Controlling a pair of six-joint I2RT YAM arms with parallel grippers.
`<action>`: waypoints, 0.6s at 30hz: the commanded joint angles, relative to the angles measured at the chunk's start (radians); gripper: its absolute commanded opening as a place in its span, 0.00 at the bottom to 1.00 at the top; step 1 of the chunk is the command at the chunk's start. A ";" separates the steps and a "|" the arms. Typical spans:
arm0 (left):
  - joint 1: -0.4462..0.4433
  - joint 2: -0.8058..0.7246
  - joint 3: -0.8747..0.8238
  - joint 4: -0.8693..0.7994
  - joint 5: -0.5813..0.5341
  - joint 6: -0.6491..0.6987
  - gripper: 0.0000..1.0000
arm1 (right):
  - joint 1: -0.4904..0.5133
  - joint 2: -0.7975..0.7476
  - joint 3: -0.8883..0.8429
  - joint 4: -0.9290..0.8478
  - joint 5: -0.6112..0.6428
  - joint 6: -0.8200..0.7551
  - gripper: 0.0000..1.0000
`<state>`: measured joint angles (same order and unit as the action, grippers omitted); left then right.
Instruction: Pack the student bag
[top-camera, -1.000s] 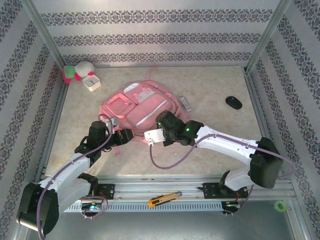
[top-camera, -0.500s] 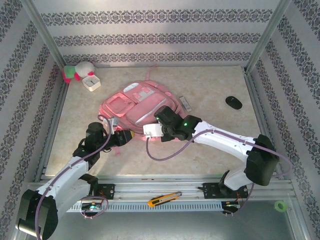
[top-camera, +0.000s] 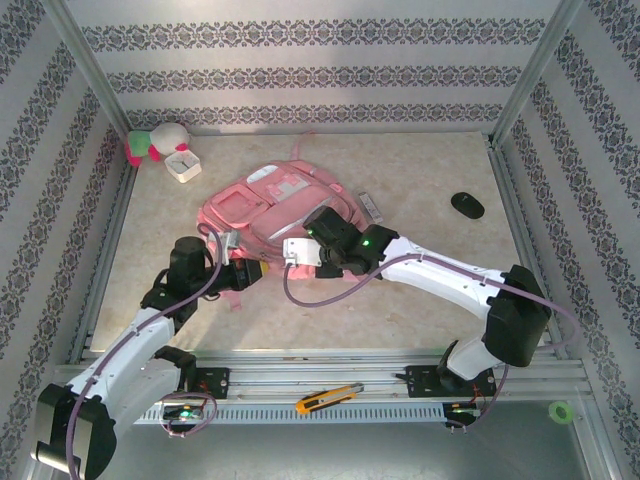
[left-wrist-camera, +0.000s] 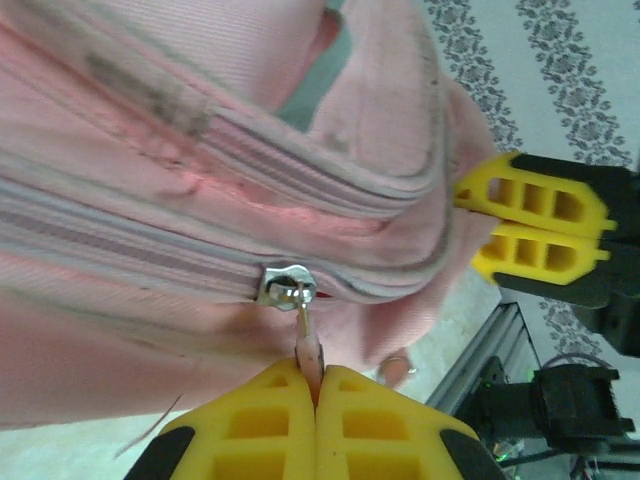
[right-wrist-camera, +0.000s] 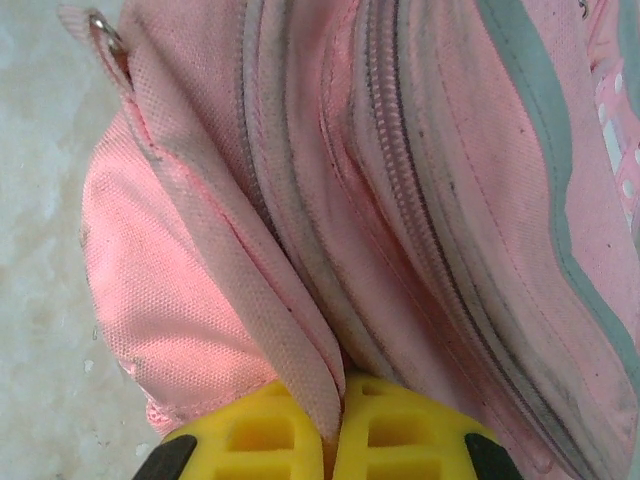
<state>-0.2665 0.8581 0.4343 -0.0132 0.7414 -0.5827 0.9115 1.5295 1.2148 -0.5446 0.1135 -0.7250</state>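
1. The bag (top-camera: 272, 205) is a large, soft pink backpack lying flat on the tabletop (top-camera: 150, 225). Its front pockets and pale patches face up, and its near edge lies right at both sets of jaws.
2. Close up, the fabric is ribbed pink, with greyish zip tracks running side by side, grey piping, and dark smudges along the seams.
3. The left gripper (left-wrist-camera: 318, 385) has its yellow jaws pressed tight together, clenched on the pink zip pull (left-wrist-camera: 308, 350). The pull rises straight from between the fingertips to a metal slider (left-wrist-camera: 285, 283) just above them, seated on one zip track.
4. The right gripper (right-wrist-camera: 335, 415) also has its jaws closed, pinching a fold of the bag's fabric. The fold's doubled edge runs up and to the left from between the fingertips.
5. A small metal ring (right-wrist-camera: 108, 30) sits on a fabric loop well above and left of the right jaws.
6. In the left wrist view, the right gripper's yellow fingers (left-wrist-camera: 520, 170) lie to the right of the left jaws, against the bag's rounded end.
7. From above, both grippers meet the bag's near side, with the left jaws to the left of the right ones, near but apart.
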 joint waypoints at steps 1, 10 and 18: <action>-0.030 0.016 0.081 0.034 0.149 0.051 0.00 | -0.013 0.016 0.051 0.140 0.014 0.071 0.00; -0.244 0.172 0.256 -0.013 0.186 0.156 0.00 | -0.022 0.001 0.045 0.179 -0.032 0.076 0.00; -0.250 0.117 0.318 -0.132 0.010 0.288 0.36 | -0.109 -0.131 -0.058 0.188 -0.226 -0.009 0.00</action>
<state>-0.4984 1.0561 0.6899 -0.1265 0.7361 -0.4229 0.8352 1.4731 1.1702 -0.4873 0.0139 -0.6998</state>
